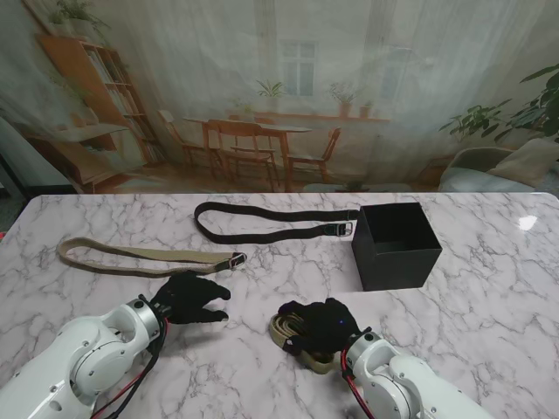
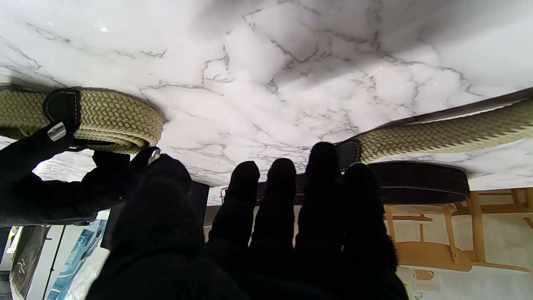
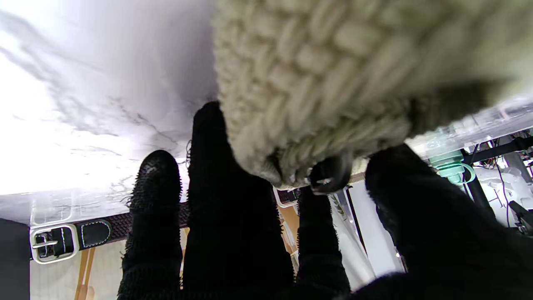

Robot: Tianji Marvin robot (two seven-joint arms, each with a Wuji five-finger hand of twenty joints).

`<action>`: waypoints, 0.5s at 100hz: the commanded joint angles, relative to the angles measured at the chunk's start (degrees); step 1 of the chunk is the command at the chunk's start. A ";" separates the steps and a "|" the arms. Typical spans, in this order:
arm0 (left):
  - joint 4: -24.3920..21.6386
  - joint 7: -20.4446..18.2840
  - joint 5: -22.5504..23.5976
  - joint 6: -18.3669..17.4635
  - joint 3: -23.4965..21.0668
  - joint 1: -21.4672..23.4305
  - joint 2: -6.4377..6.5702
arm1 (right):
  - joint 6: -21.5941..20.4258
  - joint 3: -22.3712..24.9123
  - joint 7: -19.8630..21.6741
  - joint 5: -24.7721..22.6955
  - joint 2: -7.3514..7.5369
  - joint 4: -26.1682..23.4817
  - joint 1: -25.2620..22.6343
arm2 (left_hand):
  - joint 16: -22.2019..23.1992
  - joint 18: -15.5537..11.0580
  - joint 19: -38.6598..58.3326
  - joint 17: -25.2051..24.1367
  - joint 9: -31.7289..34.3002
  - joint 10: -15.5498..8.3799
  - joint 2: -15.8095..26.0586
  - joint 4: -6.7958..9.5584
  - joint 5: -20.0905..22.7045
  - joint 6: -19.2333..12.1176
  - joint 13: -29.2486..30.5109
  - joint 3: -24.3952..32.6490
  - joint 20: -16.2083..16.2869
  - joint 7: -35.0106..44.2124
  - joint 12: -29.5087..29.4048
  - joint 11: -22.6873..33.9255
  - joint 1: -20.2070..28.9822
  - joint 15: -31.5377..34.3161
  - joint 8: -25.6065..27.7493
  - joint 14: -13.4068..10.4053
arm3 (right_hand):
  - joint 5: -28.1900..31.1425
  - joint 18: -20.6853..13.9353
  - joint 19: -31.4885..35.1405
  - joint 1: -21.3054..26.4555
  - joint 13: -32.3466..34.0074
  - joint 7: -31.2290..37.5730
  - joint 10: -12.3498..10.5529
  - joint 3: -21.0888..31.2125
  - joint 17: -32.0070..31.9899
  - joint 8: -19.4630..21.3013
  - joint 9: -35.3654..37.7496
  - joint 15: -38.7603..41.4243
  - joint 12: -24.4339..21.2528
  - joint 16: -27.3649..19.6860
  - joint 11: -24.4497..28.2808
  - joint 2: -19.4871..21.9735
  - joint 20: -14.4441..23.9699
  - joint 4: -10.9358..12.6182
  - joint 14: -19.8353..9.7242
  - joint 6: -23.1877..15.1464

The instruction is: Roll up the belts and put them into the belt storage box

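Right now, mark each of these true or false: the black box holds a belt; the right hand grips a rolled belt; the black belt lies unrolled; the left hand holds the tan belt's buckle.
1. The black box holds a belt. False: no belt shows inside it.
2. The right hand grips a rolled beige belt. True.
3. The black belt lies unrolled on the table. True.
4. The left hand holds the flat tan belt by its buckle. False: it is open, nearer to me than the buckle, holding nothing.
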 commanded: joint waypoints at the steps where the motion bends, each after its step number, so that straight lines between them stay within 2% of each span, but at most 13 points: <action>1: -0.04 -0.76 0.19 0.25 0.19 -0.02 -0.03 | 0.61 -0.34 1.36 0.00 -0.01 0.67 -1.22 | 0.61 0.88 0.03 -0.72 1.35 0.25 2.37 -0.25 0.77 -0.48 -0.09 -0.91 0.63 0.28 0.52 0.09 -0.13 -0.94 0.00 1.50 | -1.26 1.13 -0.87 -2.16 -5.92 1.21 -4.71 -1.09 -2.06 -0.28 -3.33 -10.60 -2.22 -6.69 -3.09 3.23 0.92 2.32 1.43 3.53; 21: 0.11 -0.64 0.37 0.27 0.32 -0.17 -0.02 | 2.45 -1.07 3.69 0.91 0.13 0.00 -1.43 | 0.59 0.94 0.04 -0.76 1.35 0.23 2.48 -0.24 0.66 -0.52 -0.13 -0.89 0.66 0.19 0.53 0.10 0.00 -0.99 -0.06 1.54 | -4.10 2.98 -3.56 -6.33 -11.72 -0.83 -2.35 -9.81 -6.38 -2.09 -10.35 -14.81 -6.02 -11.02 -7.19 7.75 0.66 2.01 4.10 6.45; 32: 0.18 -0.62 0.53 0.28 0.41 -0.26 0.00 | 4.64 -1.60 6.28 0.69 0.47 -1.30 -1.81 | 0.59 0.93 0.00 -0.80 1.27 0.25 2.56 -0.24 0.60 -0.57 -0.16 -0.90 0.65 0.11 0.52 0.07 0.02 -1.00 -0.11 1.53 | -7.74 4.48 -5.39 -12.34 -17.47 -3.63 -1.04 -17.23 -9.92 -3.01 -18.19 -19.36 -8.75 -14.14 -10.66 10.92 0.79 1.65 6.40 6.33; 39: 0.18 -0.61 0.80 0.29 0.43 -0.28 0.02 | 5.48 -2.30 5.85 -0.24 0.53 -1.18 -1.65 | 0.59 0.96 0.01 -0.78 1.28 0.16 2.58 -0.25 0.58 -0.54 -0.16 -0.94 0.66 0.07 0.52 0.06 -0.02 -1.01 -0.15 1.53 | -7.70 4.47 -5.21 -12.50 -18.93 -4.45 -0.92 -19.32 -10.32 -2.46 -20.18 -20.50 -9.24 -15.06 -10.91 11.61 1.30 2.02 6.15 5.00; 45: 0.20 -0.61 0.87 0.30 0.46 -0.31 0.03 | 5.69 -2.60 5.53 -1.03 0.59 -1.00 -1.47 | 0.58 0.97 -0.01 -0.80 1.26 0.20 2.69 -0.24 0.60 -0.54 -0.18 -0.89 0.66 0.06 0.51 0.05 0.08 -1.02 -0.16 1.44 | -7.37 3.02 -4.78 -10.49 -21.09 -4.96 -1.21 -20.65 -10.89 -0.73 -21.46 -19.39 -9.09 -14.53 -9.94 11.20 2.03 2.45 3.97 3.93; 50: 0.24 -0.64 0.87 0.31 0.49 -0.34 0.03 | 5.80 -2.66 5.12 -1.41 0.58 -0.87 -1.37 | 0.58 0.98 -0.04 -0.88 1.28 0.12 2.86 -0.26 0.63 -0.59 -0.19 -0.94 0.66 0.05 0.52 0.05 -0.01 -1.03 -0.18 1.49 | -6.83 2.47 -4.65 -9.44 -21.90 -5.04 -1.35 -20.78 -11.28 -0.09 -21.85 -18.82 -9.01 -14.21 -9.60 10.66 2.29 2.63 3.28 3.74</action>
